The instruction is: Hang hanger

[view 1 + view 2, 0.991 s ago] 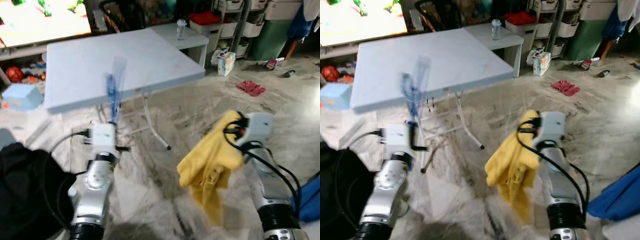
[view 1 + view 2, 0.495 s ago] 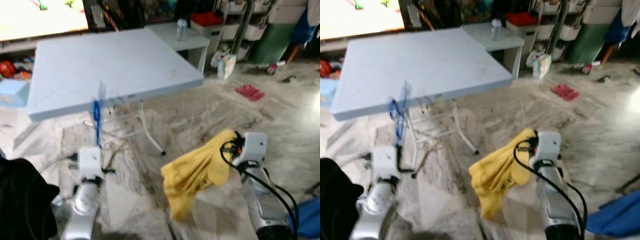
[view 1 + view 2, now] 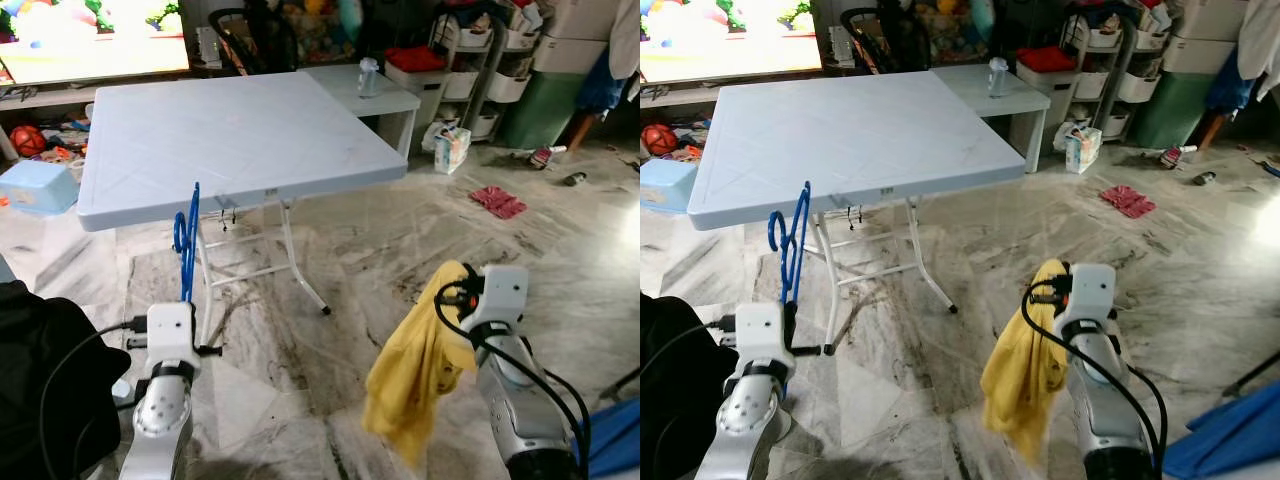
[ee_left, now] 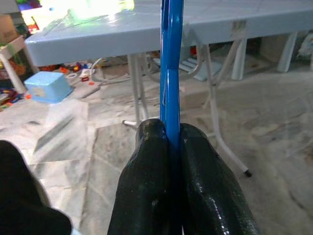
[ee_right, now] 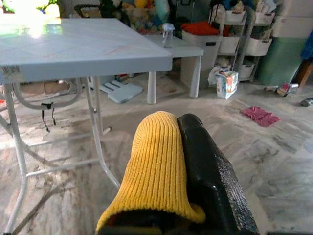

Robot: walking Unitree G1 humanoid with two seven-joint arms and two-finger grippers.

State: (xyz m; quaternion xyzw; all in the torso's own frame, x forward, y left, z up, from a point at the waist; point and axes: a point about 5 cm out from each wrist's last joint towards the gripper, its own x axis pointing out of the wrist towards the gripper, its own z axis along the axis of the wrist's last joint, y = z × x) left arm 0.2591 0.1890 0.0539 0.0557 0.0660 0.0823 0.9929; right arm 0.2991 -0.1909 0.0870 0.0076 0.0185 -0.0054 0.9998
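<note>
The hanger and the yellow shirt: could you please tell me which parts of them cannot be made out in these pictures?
- Hanger: in the left wrist view its top is cut off by the picture's edge; the eye views show it edge-on, so its outline is unclear.
- Yellow shirt: bunched in folds in the eye views, hiding its full form; in the right wrist view it covers one finger of the right pincer.
- Left pincer: its fingers hide the hanger's lower end.

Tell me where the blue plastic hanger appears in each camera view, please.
Left eye view: blue plastic hanger stands upright at lower left, before the table edge.
Right eye view: further left, above the left tool.
Left wrist view: centre, pinched between the black fingers.
Right wrist view: not seen.
Shared landmark: the pale blue folding table.
</note>
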